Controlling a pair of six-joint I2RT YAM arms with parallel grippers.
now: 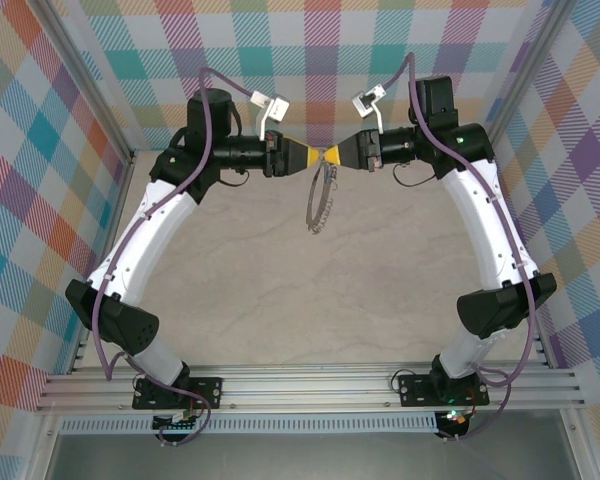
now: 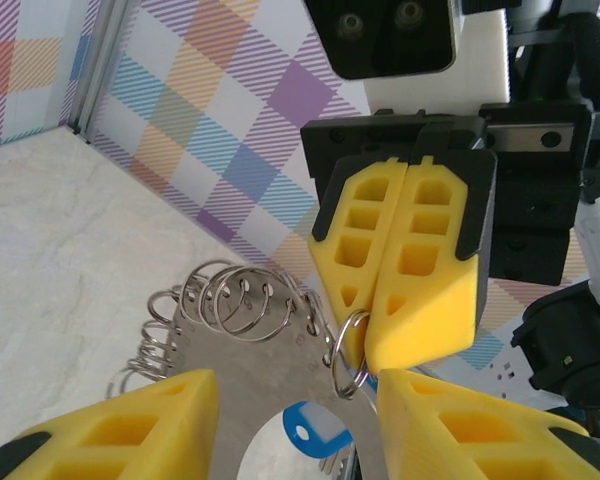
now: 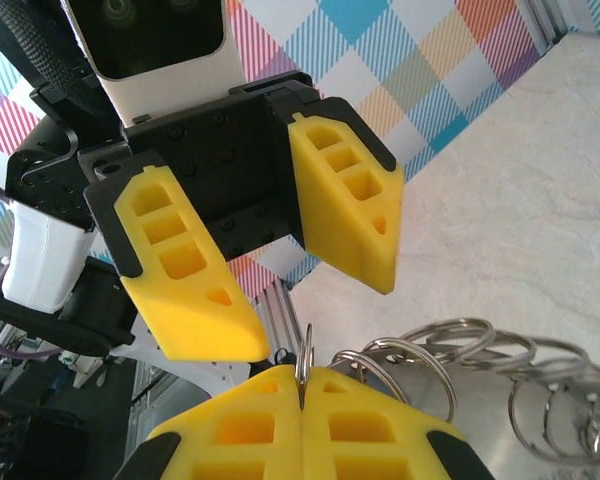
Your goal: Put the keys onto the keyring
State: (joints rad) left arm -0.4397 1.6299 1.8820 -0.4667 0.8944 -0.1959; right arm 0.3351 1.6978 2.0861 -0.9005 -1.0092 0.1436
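Right gripper (image 3: pixel 302 388): pinched tight on one small rim loop of keyring (image 1: pixel 322 198), the hoop hanging below the pinch.
Left gripper (image 3: pixel 315 312): jaws apart, nothing clamped, tips flanking keyring's top edge, nose to nose with right gripper.
Blue-tagged key (image 2: pixel 310 428): beyond keyring plate, seen through its hole.
Both arms arched inward, wrists level above keyring.

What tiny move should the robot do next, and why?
Probably close the left tool gently on the small loop the right tool holds. The blue-tagged key hangs past that tool's open fingers, not gripped. The right tool is shut on one small loop of the keyring, so the ring looks held ready.
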